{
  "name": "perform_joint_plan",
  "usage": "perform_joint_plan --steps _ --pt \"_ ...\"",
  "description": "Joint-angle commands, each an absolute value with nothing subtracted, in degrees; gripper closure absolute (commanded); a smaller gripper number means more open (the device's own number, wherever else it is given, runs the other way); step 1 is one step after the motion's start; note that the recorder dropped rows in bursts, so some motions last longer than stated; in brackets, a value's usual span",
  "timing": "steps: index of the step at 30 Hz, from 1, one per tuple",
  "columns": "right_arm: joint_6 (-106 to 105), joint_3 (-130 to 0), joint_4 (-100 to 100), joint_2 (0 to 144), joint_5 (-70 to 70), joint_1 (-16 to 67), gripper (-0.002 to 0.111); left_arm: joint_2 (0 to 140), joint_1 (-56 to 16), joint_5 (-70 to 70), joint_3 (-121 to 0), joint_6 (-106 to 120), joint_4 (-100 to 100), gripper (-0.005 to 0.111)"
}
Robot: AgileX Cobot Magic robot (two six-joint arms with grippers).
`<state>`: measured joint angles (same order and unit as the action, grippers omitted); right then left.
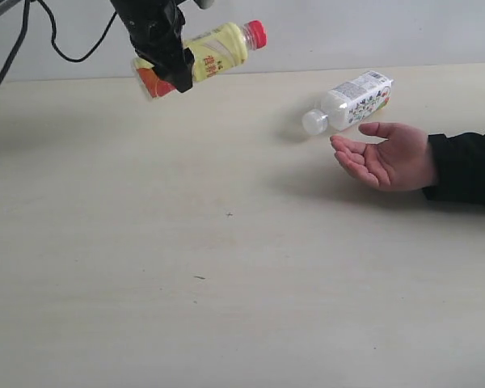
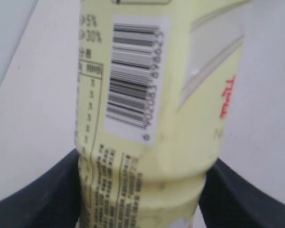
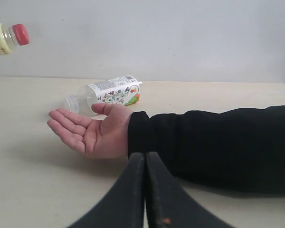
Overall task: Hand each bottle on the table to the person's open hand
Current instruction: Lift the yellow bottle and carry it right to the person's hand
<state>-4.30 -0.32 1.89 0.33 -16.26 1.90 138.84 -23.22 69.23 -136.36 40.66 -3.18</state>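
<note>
close against the left wrist lens, the yellow bottle [image 2: 156,142] fills the view, its lower body clamped between the two dark fingers of the left gripper [image 2: 142,194]. seen from the exterior view, it hangs clear of the table [image 1: 226,283], high at the far left, lying nearly level with its red cap [image 1: 256,33] tipped slightly up and pointing right. that is the way the person's open hand [image 1: 388,158] lies: right of the jaws and lower, well apart, palm up, fingers aimed back toward the bottle; whether it rests on the tabletop i cannot tell. the carry, i judge, runs rightward and down, cap end leading. a whitish bottle [image 1: 352,101] lies on its side just behind the hand, cap toward the left. the right gripper [image 3: 145,190], fingers pressed together on nothing, sits nearer the black sleeve [image 3: 209,142], but the left arm has the load.
</note>
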Motion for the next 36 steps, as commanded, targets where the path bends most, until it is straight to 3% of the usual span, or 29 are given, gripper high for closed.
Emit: perform_joint_plan --steps 1,22,30,36 --pt "-4.46 0.0 2.03 0.0 -16.14 1.6 0.108 134.59 -22.77 69.96 -134.73 29.8 -3.27 0.107" --pt "-4.46 0.0 2.03 0.0 -16.14 1.6 0.108 108.42 -24.24 69.96 -102.68 12.86 -6.87 0.107" --pt "-4.46 0.0 2.03 0.0 -16.14 1.6 0.108 105.73 -25.21 60.29 -92.6 12.72 -36.76 0.107" --pt "-4.46 0.0 2.03 0.0 -16.25 1.6 0.108 108.02 -33.75 49.04 -90.69 10.75 -43.77 0.107"
